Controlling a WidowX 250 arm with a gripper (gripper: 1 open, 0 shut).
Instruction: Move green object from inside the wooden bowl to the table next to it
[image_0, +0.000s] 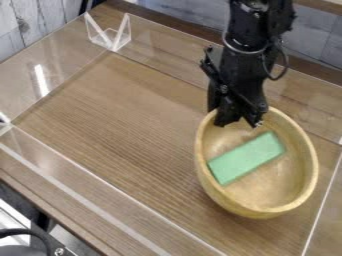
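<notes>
Inside the wooden bowl (267, 205), toward the right of the table (120, 110), the green block (246, 159) lies flat on the bowl floor with its long axis running diagonally, from lower left up to upper right. The gripper (238, 118) points straight down at the bowl's far rim, fingers spread apart and holding nothing. The block sits just below and slightly right of the tips — so, as I judge it, 1 short drop toward the camera, with the jaws spread across the block's short width, is what the pick needs.
</notes>
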